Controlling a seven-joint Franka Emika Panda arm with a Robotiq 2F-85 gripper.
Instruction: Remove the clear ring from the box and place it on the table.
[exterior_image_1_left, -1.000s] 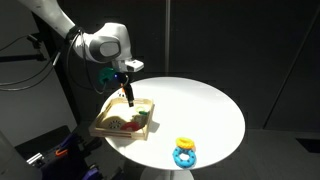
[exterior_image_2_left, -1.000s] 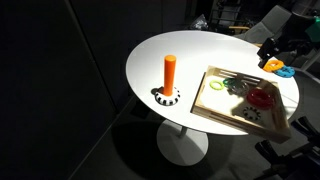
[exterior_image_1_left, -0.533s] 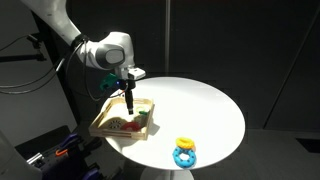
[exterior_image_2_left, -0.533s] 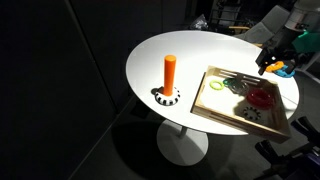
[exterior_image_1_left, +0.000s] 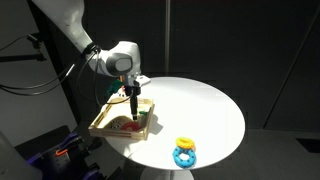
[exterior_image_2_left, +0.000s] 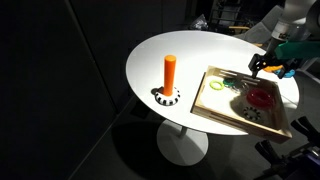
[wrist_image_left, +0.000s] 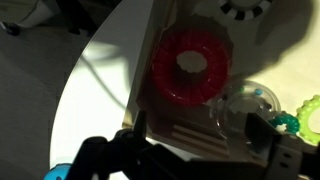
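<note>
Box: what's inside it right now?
Wrist view shows a red ring, a clear ring, a green piece, a yellow-green ring and a black-and-white piece. The pincer hides the box floor beneath it.

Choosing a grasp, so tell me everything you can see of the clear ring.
The clear ring is see-through and glassy-looking, likely plastic. It lies flat on the box floor, close beside the red ring and a green piece; whether they touch is unclear. The open gripper hangs above it, not gripping.

White rounded arm (exterior_image_1_left: 119, 60), black hand (exterior_image_1_left: 134, 115)
</note>
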